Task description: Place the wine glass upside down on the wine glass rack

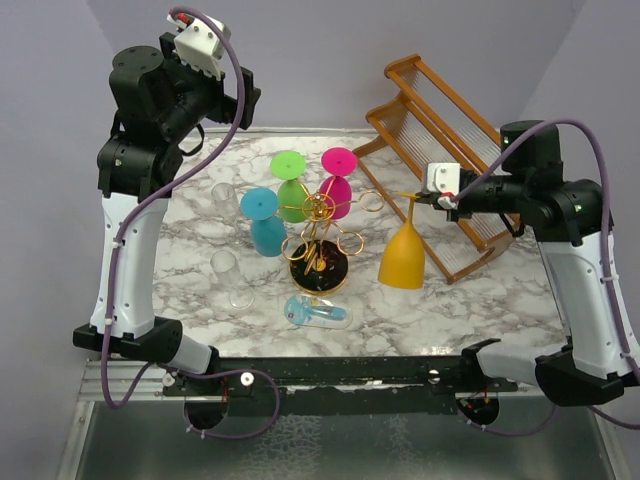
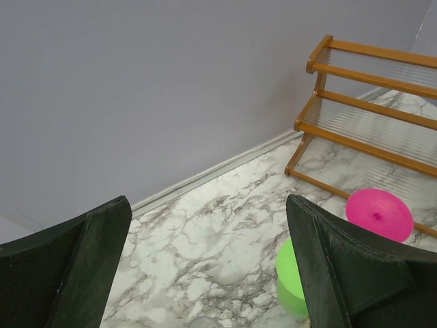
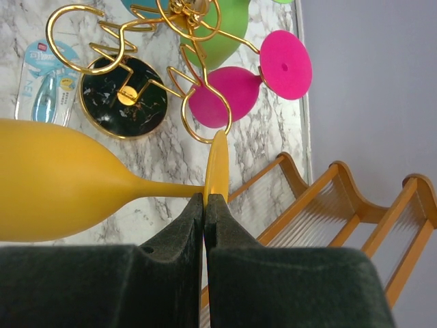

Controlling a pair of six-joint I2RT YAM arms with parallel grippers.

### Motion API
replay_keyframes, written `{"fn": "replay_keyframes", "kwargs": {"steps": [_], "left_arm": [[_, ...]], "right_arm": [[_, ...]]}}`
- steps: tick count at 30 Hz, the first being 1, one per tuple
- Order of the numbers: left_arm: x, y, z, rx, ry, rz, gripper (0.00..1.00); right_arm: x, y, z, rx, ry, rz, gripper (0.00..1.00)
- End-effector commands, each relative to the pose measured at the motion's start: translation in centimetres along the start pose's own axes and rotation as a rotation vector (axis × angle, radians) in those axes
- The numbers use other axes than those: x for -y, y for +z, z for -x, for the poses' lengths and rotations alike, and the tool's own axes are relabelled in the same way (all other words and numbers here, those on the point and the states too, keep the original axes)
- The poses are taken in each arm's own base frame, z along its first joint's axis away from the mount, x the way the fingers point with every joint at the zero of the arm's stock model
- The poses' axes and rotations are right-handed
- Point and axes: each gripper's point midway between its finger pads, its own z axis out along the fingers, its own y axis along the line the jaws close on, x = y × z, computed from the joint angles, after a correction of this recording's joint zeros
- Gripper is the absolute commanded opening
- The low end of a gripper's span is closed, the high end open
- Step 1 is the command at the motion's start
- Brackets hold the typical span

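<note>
1. The right gripper [image 3: 205, 202] is clenched on the foot rim of the yellow wine glass [image 3: 61, 181].
2. The glass hangs bowl-down above the marble table [image 1: 480, 300], just right of the gold wire rack [image 1: 318, 225].
3. Its foot is level with one of the rack's ring arms. I cannot tell whether they touch.
4. Pink [image 1: 337, 185], green [image 1: 291, 190] and blue [image 1: 265, 225] glasses sit upside down at the rack's far side.
5. The left gripper [image 2: 208, 205] is raised at the rear left, jaws spread wide and holding nothing.
</note>
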Motion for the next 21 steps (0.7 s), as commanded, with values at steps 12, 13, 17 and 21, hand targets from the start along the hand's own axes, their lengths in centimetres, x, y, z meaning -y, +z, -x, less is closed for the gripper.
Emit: {"fn": "replay_keyframes", "kwargs": {"steps": [12, 13, 17, 21], "left_arm": [[-2.1, -0.2, 1.6, 0.06, 0.052, 0.094, 0.99], [-2.2, -0.1, 1.6, 0.06, 0.054, 0.097, 0.99], [-2.4, 0.3, 1.1, 0.054, 0.059, 0.104, 0.99], [-2.5, 0.6, 1.1, 0.059, 0.059, 0.109, 0.99]], "right_arm": [[3.4, 3.6, 1.8, 0.02, -0.173, -0.039, 0.01], [3.6, 3.7, 1.8, 0.021, -0.183, -0.042, 0.01], [4.3, 4.2, 1.8, 0.026, -0.223, -0.058, 0.01], [4.2, 4.4, 2.5, 0.06, -0.258, -0.053, 0.01]]}}
